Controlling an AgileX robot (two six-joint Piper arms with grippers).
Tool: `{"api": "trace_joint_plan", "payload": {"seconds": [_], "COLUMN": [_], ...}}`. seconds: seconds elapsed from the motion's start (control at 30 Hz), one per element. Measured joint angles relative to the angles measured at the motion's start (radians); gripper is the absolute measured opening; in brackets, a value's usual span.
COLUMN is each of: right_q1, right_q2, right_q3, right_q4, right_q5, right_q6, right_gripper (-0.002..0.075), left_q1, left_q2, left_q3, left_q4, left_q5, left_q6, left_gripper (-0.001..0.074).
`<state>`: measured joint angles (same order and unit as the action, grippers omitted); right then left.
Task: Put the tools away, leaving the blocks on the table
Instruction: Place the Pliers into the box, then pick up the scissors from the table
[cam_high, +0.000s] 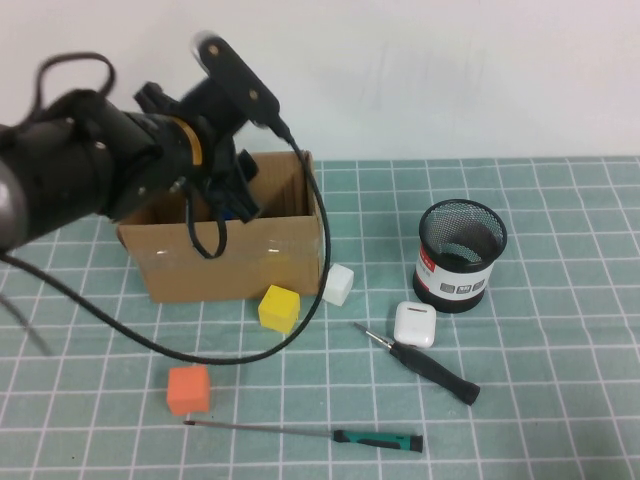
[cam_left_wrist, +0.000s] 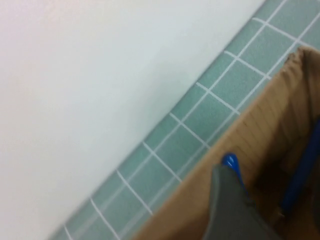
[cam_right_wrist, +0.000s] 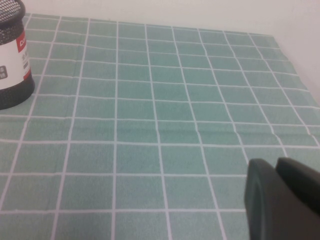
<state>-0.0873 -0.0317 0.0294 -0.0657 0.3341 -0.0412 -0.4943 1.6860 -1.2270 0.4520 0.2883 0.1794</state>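
Already inside the open brown cardboard box (cam_high: 235, 262), the blue-handled metal pliers (cam_high: 232, 205) are glimpsed as a sliver of blue under the left gripper (cam_high: 228, 196), which is poised over the box opening at the far left of the table (cam_high: 560, 330). In the left wrist view the blue handles (cam_left_wrist: 295, 185) are seen propped up against the box's inner wall, and the jaws appear to have been let go of them, though how far they are parted cannot be made out clearly. The box seems to be used as the place for stowing tools, which would explain why the arm is reached down into it.

Two tools are left out on the teal-green gridded mat: the short black-handled screwdriver (cam_high: 425, 365), laid diagonally just beside the white rounded earbud case (cam_high: 414, 324), and the long thin screwdriver with the green-and-black handle (cam_high: 318, 432), stretched along the near edge. The orange cube (cam_high: 189, 389) is set just beyond that long shaft's tip, the yellow cube (cam_high: 279, 308) and white cube (cam_high: 338, 284) close against the box front; all three are meant to be kept on the table. A black mesh pen cup (cam_high: 460, 255) is stood to the right.

The right gripper (cam_right_wrist: 282, 200) is parked low over bare mat, its jaws clenched on nothing.
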Motion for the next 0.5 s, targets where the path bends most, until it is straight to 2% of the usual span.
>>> {"api": "trace_joint_plan", "payload": {"seconds": [0.13, 0.27, 0.4, 0.5], "right_q1": [0.0, 0.0, 0.0, 0.0], "right_q2": [0.0, 0.0, 0.0, 0.0], "right_q3": [0.0, 0.0, 0.0, 0.0], "right_q4": [0.0, 0.0, 0.0, 0.0], "right_q5": [0.0, 0.0, 0.0, 0.0], "right_q6": [0.0, 0.0, 0.0, 0.0], "right_gripper": [-0.0009, -0.0009, -0.0009, -0.0009], "left_q1": [-0.062, -0.174, -0.287, -0.333], "left_q2": [-0.092, -0.155, -0.163, -0.163], "left_q3": [0.003, 0.003, 0.003, 0.005], "left_q4": [-0.004, -0.011, -0.075, -0.201], "left_q5": [0.162, 0.395, 0.639, 0.739], "left_q6": [-0.107, -0.102, 0.027, 0.184], "left_gripper": [0.0202, 0.0053, 0.0008, 0.0001]}}
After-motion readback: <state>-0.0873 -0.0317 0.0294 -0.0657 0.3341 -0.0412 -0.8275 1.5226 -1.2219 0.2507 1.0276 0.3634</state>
